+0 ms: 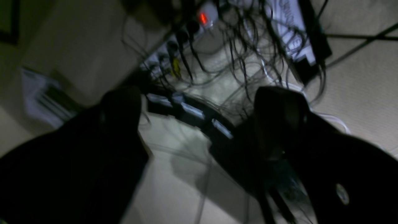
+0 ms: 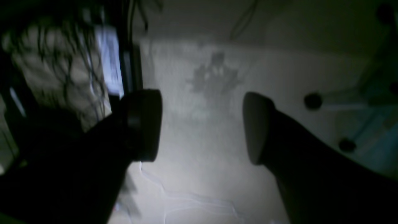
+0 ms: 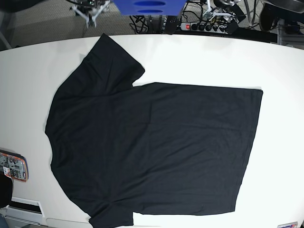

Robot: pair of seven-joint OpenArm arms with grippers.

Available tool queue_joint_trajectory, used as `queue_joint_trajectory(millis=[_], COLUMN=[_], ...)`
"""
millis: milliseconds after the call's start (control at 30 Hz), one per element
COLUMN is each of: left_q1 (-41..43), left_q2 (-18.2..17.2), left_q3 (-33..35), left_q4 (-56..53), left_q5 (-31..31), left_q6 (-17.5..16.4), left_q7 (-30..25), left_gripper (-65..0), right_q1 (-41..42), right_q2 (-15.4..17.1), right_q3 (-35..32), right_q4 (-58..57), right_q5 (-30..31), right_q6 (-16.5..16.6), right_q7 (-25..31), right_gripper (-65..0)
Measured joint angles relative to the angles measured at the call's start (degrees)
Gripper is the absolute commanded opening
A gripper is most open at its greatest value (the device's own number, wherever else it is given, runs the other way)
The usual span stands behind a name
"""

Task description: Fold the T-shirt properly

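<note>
Where T-shirt (image 3: 152, 147) ends, table (image 3: 280, 95) shows

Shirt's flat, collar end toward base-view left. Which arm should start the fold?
Neither is clearly better placed: the left gripper and right gripper are both open, over floor, at the top edge of base view. T-shirt lies untouched.

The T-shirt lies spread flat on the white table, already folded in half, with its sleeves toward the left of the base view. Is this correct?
Not quite. In the base view the T-shirt is not folded at all: it lies fully spread on the white table, sleeves toward the left.
</note>
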Motion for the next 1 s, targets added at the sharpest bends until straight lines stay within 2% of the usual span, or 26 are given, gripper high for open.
queue_joint_trajectory(millis=[67, 133, 333, 400, 733, 833, 1000], left_q1=[-0.2, -0.5, -1.0, -1.5, -1.3, -1.4, -1.7], left_q2=[0.2, 0.8, 2.7, 2.5, 3.0, 3.2, 3.2], left_q3=[0.5, 0.5, 1.9, 2.8, 3.2, 3.2, 3.1], left_q4=[-3.2, -6.1, -7.8, -7.5, -7.5, -7.5, -7.7], left_q5=[-0.1, 0.3, 1.0, 1.0, -0.8, 0.3, 0.3], left_q6=[-0.2, -0.2, -0.6, -0.4, -0.3, -1.9, -2.4], left_q7=[-4.7, -5.4, -4.7, -1.4, -1.1, -1.3, -0.6], left_gripper=[-10.8, -10.8, -10.8, -10.8, -10.8, -10.8, -10.8], right_q1=[0.1, -0.6, -0.6, -0.4, -0.5, -0.6, -0.6], right_q2=[-0.1, -0.2, -0.2, -0.3, 0.0, 0.0, 0.0], right_q3=[-0.1, -0.2, -0.2, -0.2, -0.2, -0.4, -0.4], right_q4=[0.0, -0.1, -0.3, -0.1, -0.2, -0.1, -0.1], right_q5=[0.0, 0.0, 0.0, 0.0, 0.0, 0.0, 0.0], right_q6=[0.1, 0.1, 0.0, 0.1, 0.0, 0.0, 0.1], right_q7=[-0.3, -0.5, -0.8, -0.6, -0.7, -0.7, -0.7], right_gripper=[-26.1, -26.1, -26.1, -26.1, -26.1, -26.1, -26.1])
